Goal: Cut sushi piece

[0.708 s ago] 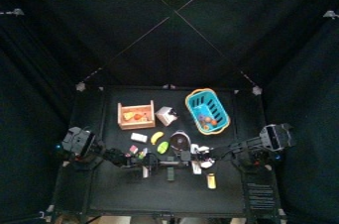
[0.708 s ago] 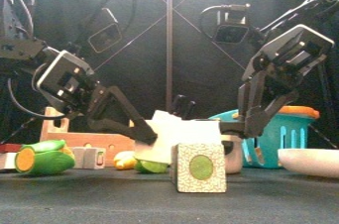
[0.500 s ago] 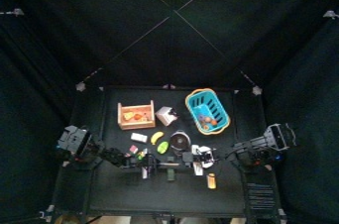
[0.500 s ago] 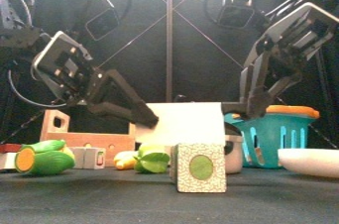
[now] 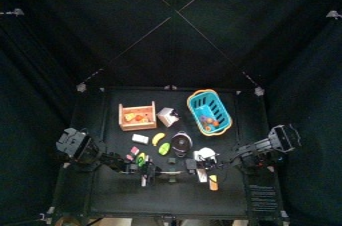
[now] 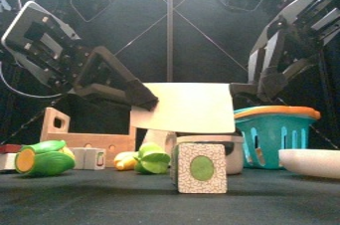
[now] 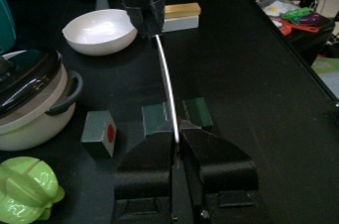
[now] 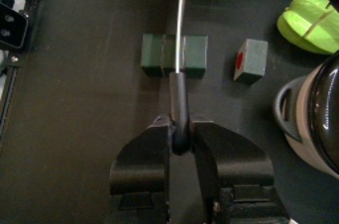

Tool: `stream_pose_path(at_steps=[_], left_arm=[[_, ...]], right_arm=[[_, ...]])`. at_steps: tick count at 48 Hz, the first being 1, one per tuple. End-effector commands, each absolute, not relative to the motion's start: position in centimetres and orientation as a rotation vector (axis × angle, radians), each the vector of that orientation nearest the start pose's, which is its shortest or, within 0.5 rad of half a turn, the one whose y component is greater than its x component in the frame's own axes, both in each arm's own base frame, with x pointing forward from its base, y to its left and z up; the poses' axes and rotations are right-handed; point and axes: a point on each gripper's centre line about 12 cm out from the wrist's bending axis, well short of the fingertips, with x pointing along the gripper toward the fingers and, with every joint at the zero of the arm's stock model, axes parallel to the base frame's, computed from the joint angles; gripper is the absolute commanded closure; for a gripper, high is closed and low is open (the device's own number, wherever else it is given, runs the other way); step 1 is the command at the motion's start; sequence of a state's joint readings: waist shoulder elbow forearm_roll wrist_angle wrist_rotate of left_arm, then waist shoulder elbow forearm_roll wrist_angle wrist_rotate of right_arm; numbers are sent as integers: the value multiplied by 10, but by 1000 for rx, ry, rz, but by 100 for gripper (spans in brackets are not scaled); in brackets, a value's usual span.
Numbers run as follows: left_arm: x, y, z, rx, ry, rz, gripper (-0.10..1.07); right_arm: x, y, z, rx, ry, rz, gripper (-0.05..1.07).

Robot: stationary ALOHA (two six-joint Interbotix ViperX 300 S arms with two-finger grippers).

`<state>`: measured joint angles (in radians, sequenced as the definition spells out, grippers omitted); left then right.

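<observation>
A green sushi piece (image 6: pixel 201 167) stands near the table's front edge. Both wrist views show it directly under the blade (image 7: pixel 189 115) (image 8: pixel 173 55). A white knife (image 6: pixel 200 105) hangs above it, held between the two arms. My left gripper (image 7: pixel 172 141) is shut on the blade's end, seen edge-on. My right gripper (image 8: pixel 176 129) is shut on the knife's dark handle. In the front view the left gripper (image 6: pixel 130 95) comes from the left and the right gripper (image 6: pixel 253 88) from the right. Whether the blade touches the sushi piece I cannot tell.
A second green block with a red centre (image 8: pixel 249 59) lies beside the sushi piece. A black-lidded pot (image 7: pixel 27 89), a white bowl (image 7: pixel 99 32), a teal basket (image 6: pixel 279 134), a wooden crate (image 6: pixel 60 129) and green toy vegetables (image 6: pixel 40 157) stand around.
Both arms have carried the knife toward the table's front edge; it now hangs over the sushi piece and looks larger in the front view.
</observation>
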<state>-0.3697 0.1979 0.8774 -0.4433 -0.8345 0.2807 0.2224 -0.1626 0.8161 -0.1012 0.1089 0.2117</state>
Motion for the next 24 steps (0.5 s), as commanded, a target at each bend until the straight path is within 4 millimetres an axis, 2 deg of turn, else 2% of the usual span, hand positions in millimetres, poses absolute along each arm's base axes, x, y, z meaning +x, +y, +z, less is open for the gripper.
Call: stream_pose_path(at_steps=[1,24], left_arm=[[368,-100,126,54,225,-33,54],[369,-98,119,52,242,-20,54]], right_arm=[[333,73,180,23,722,160,56],[332,71,176,25,734,154,56]])
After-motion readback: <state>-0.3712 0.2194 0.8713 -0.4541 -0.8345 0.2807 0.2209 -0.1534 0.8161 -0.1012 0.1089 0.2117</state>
